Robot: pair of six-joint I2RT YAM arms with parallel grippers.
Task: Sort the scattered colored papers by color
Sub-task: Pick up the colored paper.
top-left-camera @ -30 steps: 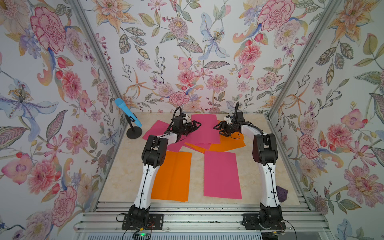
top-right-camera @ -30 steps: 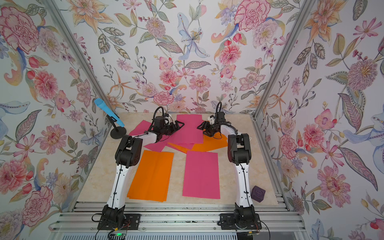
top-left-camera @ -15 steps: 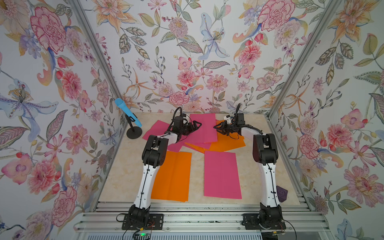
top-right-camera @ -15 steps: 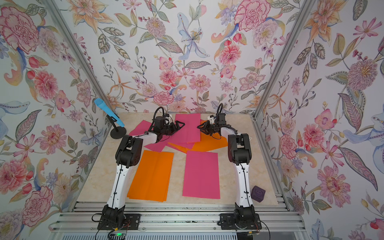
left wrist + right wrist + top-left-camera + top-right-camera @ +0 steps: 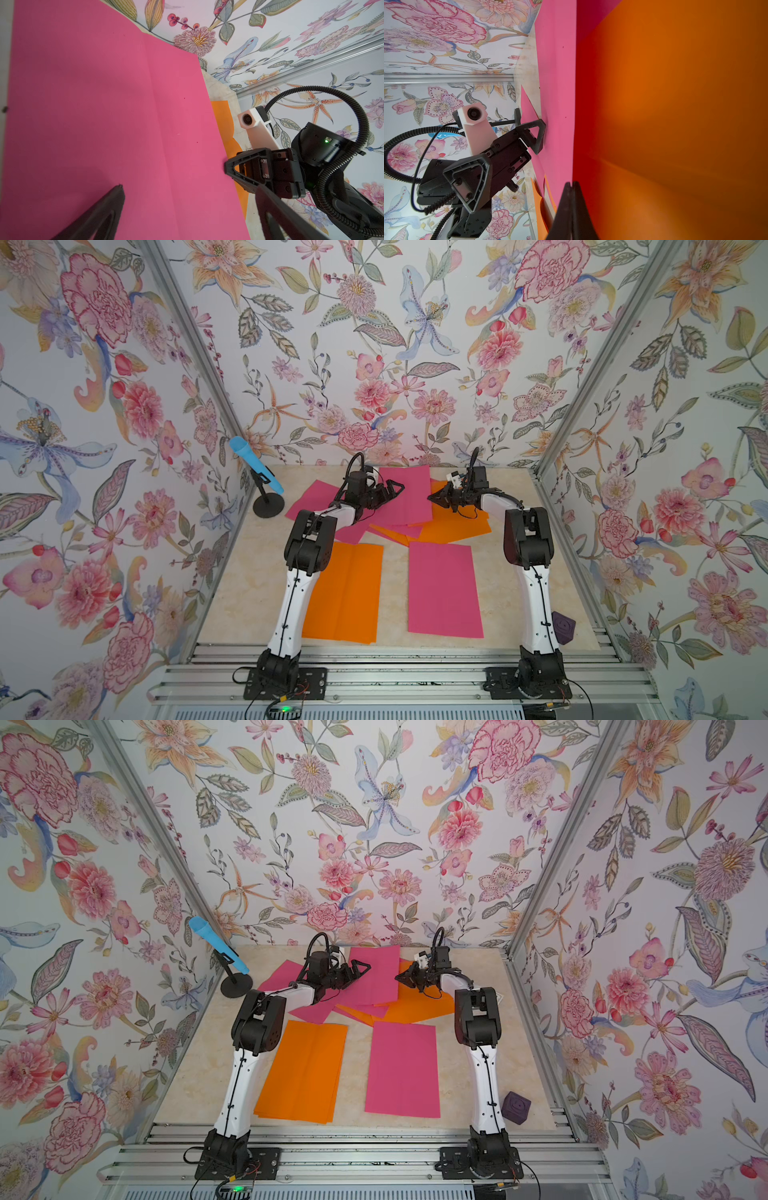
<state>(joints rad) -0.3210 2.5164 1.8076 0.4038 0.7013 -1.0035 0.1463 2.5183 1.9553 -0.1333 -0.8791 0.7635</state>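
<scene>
Colored papers (image 5: 453, 526) lie in three groups: a mixed heap at the far middle, a near orange sheet (image 5: 345, 593) on the left and a near pink sheet (image 5: 442, 589) on the right. Both near sheets lie flat, with their long sides running near to far.

Your coming move turns on the top pink sheet (image 5: 104, 104) of the heap. Its long axis also runs near to far. Its right long edge meets the right gripper (image 5: 226, 166), whose jaws are pressed together at that edge, where a lower orange sheet (image 5: 675, 104) shows beside it. No view lets you tell whether paper is pinched between them, or which color.

The left gripper (image 5: 392, 491) is over the left part of the same sheet, jaws spread wide and holding nothing. One of its fingers looks to be at or just off the pink surface. So your right arm is the one at the working edge. From there the near pink sheet lies straight toward the near side, likely the shorter pull for you.

The table (image 5: 257, 572) is smooth and pale with a stone look, so thin sheets should slide and neighbours may drag along. Room is tight, with floral walls closing in on the left, far and right. A blue microphone (image 5: 257, 466) on a stand is at far left, and a purple cube (image 5: 563, 628) sits near right beside the right arm.
</scene>
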